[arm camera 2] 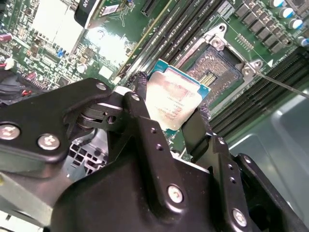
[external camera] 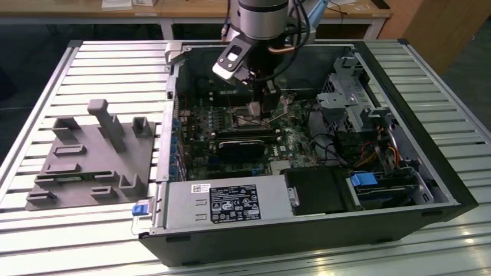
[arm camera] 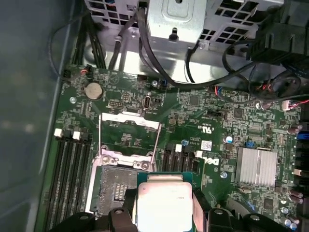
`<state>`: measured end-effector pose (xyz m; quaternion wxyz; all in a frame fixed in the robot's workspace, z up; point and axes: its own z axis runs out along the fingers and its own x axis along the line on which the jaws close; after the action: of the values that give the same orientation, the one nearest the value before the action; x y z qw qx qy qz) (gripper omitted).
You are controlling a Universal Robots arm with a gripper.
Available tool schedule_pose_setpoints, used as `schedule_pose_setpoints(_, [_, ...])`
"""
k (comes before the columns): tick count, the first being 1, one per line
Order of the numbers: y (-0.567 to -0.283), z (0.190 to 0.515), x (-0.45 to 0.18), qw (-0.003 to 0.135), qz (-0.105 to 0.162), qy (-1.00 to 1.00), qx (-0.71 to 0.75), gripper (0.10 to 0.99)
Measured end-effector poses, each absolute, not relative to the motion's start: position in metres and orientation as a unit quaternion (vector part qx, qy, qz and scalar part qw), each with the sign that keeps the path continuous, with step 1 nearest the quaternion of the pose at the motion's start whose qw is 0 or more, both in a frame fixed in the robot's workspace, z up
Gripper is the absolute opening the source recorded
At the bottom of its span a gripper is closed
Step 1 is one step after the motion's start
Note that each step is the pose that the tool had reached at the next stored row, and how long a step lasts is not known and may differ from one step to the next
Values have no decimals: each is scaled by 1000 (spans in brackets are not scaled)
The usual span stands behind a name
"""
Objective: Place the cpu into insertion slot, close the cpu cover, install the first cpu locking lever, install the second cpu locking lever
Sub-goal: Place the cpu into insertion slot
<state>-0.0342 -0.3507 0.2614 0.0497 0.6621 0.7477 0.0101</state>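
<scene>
"Cpu (arm camera 2: 176,99), where is it?"
"Pinched by two opposite edges between the black fingers (arm camera 2: 140,84) of the gripper (arm camera 2: 171,96), with its metal top facing out at the centre of the second wrist view. It hangs above the board (arm camera: 193,111) and is not seated. In the first wrist view it sits at bottom centre, overlapping the lower right corner of the slot (arm camera: 113,186)."
"And the slot?"
"Bare, with its contacts showing. In the second wrist view it lies just up and right of the cpu. In the first wrist view the cover (arm camera: 128,117) stands flipped open directly above the slot."
"Any writing?"
"Faint grey print on the cpu's lid, too dim to read. There are white marks and a small white sticker (arm camera: 206,144) on the board, right of the cover. In the exterior view a big black label (external camera: 234,204) with dense white print sits on the silver box (external camera: 178,210) at lower centre."
"Arm's pose?"
"The arm (external camera: 261,17) drops from top centre of the exterior view into the open case (external camera: 429,172). Its wrist points down, with the gripper over the slot in the board's upper middle."
</scene>
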Motion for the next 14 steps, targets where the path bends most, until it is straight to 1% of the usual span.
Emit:
schedule_pose_setpoints(3, [-350,258,-34,51,8,746,664,537])
schedule_pose_setpoints(14, [-344,252,-42,49,7,742,668,537])
